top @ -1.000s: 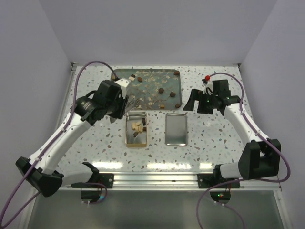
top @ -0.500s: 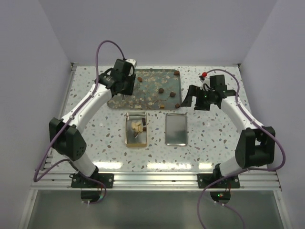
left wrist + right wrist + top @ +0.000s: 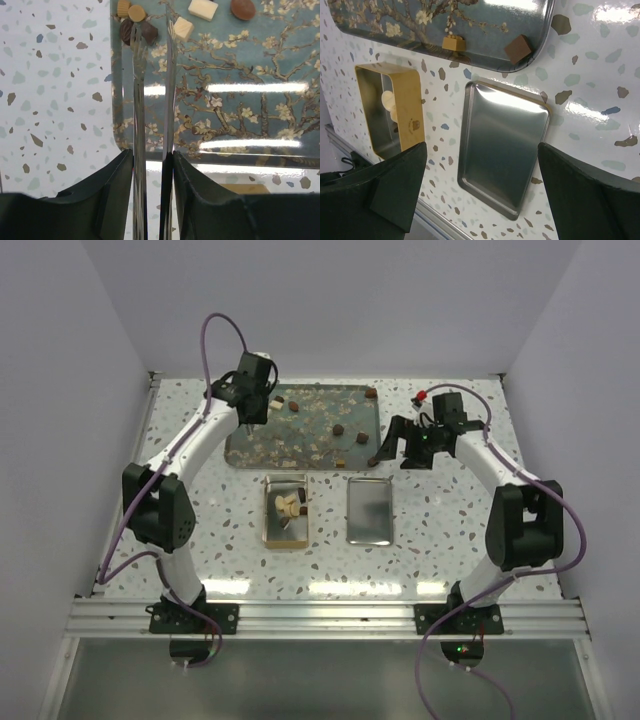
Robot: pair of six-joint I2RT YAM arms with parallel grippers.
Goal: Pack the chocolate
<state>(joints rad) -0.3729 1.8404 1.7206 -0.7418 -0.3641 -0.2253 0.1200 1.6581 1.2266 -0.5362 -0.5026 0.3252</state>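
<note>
While the right gripper (image 3: pixel 480 190) waits wide open, the left gripper (image 3: pixel 152 30) has been swung from the gold tin (image 3: pixel 285 511) to the tray's (image 3: pixel 300 445) far corner; the metal tongs in its fingers (image 3: pixel 138 90) are aimed at the chocolate (image 3: pixel 135 25).

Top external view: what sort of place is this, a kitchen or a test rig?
Most likely a lab test cell: a speckled table boxed in by plain white walls, arms bolted to an aluminium rail, cables showing.
</note>
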